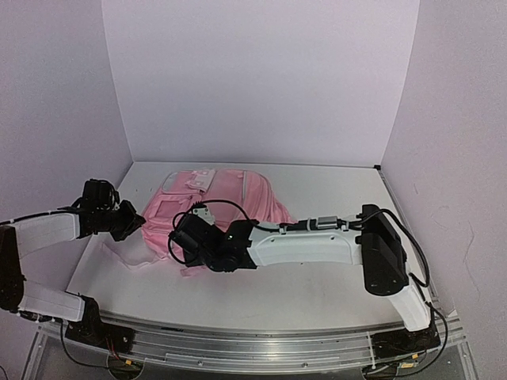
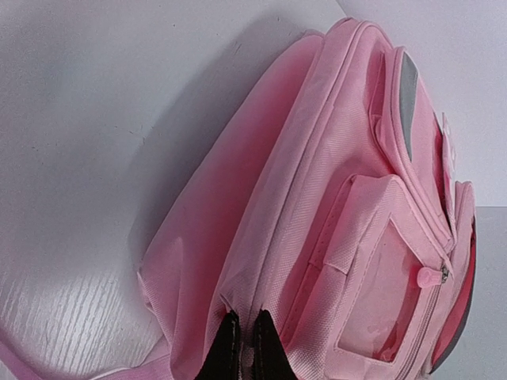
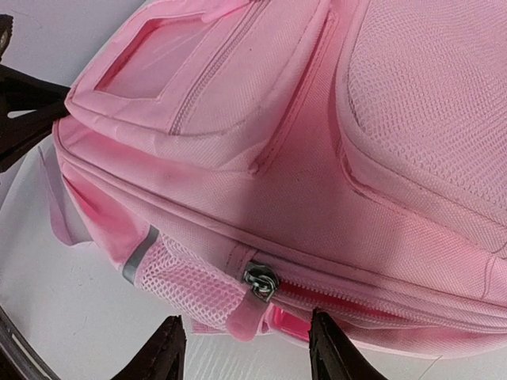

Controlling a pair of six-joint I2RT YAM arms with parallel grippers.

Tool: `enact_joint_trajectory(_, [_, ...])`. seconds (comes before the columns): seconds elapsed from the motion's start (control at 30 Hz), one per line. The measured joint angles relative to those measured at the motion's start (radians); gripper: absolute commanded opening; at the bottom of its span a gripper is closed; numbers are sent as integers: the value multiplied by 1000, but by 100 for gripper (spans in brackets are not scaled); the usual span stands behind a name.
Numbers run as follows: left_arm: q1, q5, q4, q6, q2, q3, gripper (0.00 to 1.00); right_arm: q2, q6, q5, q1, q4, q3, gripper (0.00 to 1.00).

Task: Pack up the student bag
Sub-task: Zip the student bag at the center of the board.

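The student bag, a big soft pink backpack, lies flat at the middle of the white table. At its left side, my left gripper is shut on a fold of the bag's pink fabric, and the cloth shows pinched between the black fingertips. My right gripper sits at the bag's near edge, open. In the right wrist view the metal zip slider and its pink pull tab hang just ahead of the gap in the right gripper, touching neither finger. The zip beside the slider is partly parted.
A pink strap trails on the table at the bag's near left. A mesh side pocket with a grey stripe sits left of the slider. The lavender walls close the back and sides. A metal rail runs along the near edge.
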Motion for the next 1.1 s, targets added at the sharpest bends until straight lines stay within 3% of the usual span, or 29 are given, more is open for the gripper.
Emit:
enact_joint_trajectory(0.23, [-1, 24, -29, -40, -108, -55, 0, -11, -89, 62, 18, -20, 6, 50])
enact_joint_trajectory(0.47, [-5, 38, -89, -72, -206, -81, 0, -11, -410, 247, 70, -143, 145, 52])
enact_joint_trajectory(0.63, [-10, 38, -117, -74, -226, -84, 0, 2, -585, 298, 102, -180, 265, 52])
enact_joint_trajectory(1.1, [-25, 23, -149, -72, -225, -68, 0, 151, -626, 363, 117, -266, 282, 50])
